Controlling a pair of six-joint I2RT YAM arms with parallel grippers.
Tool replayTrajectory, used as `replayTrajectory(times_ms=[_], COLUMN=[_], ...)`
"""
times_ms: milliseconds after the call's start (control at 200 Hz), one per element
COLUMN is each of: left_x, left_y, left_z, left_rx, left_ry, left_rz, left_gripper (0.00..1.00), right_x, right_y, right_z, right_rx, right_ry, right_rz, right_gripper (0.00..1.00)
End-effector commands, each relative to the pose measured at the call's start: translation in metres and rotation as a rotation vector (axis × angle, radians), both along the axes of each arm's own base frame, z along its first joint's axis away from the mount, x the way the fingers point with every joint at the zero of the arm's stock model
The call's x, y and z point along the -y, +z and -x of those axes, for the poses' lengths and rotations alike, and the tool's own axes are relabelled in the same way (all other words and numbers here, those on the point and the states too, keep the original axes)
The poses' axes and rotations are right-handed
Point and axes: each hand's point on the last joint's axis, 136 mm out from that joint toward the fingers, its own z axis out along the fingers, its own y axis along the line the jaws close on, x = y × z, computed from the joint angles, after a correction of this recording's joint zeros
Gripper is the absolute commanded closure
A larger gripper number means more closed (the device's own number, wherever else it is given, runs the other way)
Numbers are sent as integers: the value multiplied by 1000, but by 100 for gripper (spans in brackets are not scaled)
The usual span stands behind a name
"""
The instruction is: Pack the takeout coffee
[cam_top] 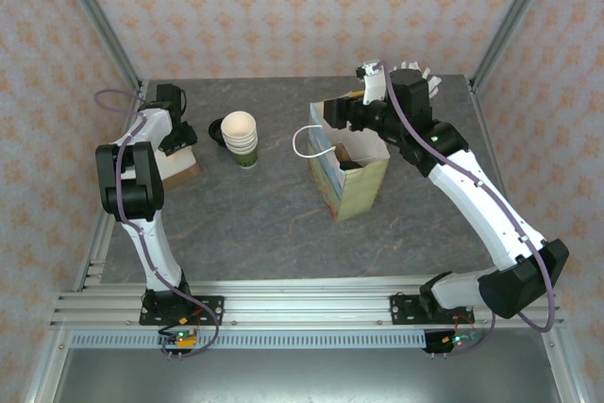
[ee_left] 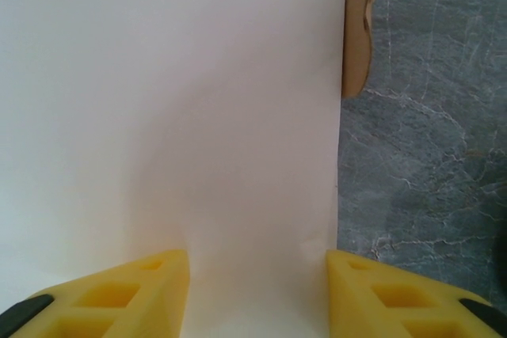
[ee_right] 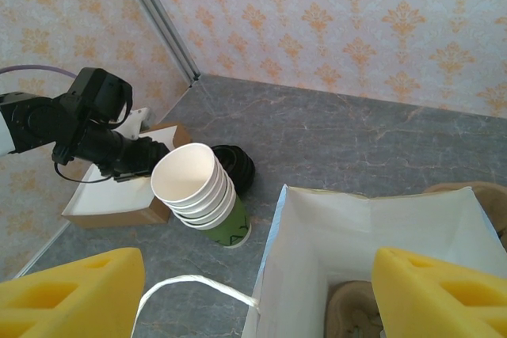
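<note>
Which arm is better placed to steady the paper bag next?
Right. The right gripper hovers open over the open paper bag; the left gripper is at the flat white box, beyond the cup stack.

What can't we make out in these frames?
Right wrist view: beige round thing deep in the white-lined paper bag, cut off by the lower edge; unidentifiable.
Left wrist view: flat white surface too close; whether the yellow fingers of the left gripper touch it is unclear.
Right wrist view: black round stack half hidden behind the stacked cream paper cups; count unclear.
</note>
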Motion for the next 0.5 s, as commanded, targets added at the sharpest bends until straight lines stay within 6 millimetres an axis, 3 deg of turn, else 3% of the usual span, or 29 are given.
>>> replayTrajectory(times_ms=[0,300,495], left_x=[-5,-4,-4], left_y=[25,22,14], left_z=[4,5,2], left_rx=[45,37,20], left_ry=[23,18,16], left_rz=[-7,-4,2], left_gripper=[52,60,56], right_x=[-4,-5,-5], right_y=[10,7,5], right_z=[2,1,2], right_rx=[14,5,-1], right_ry=[19,22,23], right_rz=[-15,-13,-10], right_gripper=[24,24,24])
